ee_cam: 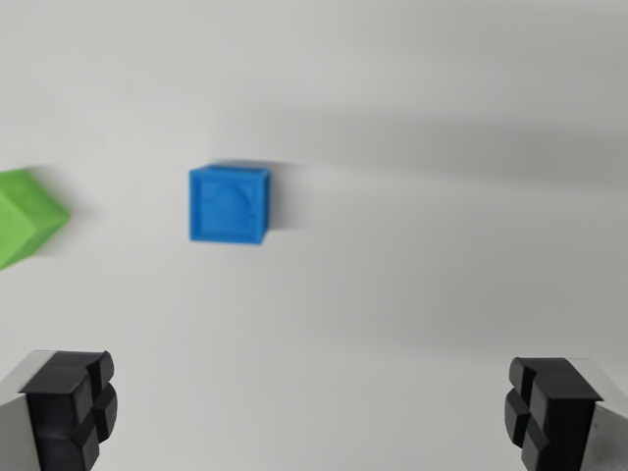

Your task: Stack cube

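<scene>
Gripper (pixel 309 412) spread wide and empty, blue cube (pixel 229 205) beyond it, left of centre

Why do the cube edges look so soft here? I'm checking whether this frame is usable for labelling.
In the wrist view, the blue cube and green cube have smeared edges, which looks like motion blur; soft shadows streak toward the wrist view's right across the white table; no glare; the gripper fingers look somewhat sharper.
</scene>
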{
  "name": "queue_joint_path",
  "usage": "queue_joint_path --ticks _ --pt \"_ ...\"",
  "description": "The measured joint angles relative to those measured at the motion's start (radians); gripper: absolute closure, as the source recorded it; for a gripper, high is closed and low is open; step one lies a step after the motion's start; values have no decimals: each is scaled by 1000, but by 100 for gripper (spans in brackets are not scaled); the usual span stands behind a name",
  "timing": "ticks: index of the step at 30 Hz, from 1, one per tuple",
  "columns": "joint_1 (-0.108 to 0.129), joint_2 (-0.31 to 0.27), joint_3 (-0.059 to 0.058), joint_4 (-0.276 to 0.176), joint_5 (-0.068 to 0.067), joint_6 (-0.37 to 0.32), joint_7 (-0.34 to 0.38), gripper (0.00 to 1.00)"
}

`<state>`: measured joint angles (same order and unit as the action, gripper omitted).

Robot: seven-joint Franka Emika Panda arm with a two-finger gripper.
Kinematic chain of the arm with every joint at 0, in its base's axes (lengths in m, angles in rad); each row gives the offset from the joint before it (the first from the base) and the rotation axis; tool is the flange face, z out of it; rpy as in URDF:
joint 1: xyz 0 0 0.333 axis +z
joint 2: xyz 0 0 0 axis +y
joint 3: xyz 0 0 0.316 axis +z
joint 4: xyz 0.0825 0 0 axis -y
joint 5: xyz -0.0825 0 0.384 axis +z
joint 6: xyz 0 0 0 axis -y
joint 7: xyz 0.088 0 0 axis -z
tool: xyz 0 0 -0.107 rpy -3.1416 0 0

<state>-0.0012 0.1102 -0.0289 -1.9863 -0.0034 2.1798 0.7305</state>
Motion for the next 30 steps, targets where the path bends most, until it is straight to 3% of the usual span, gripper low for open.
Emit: queue_joint_path --ticks 30 --pt "74 61 55 -70 -6 103 -100 0"
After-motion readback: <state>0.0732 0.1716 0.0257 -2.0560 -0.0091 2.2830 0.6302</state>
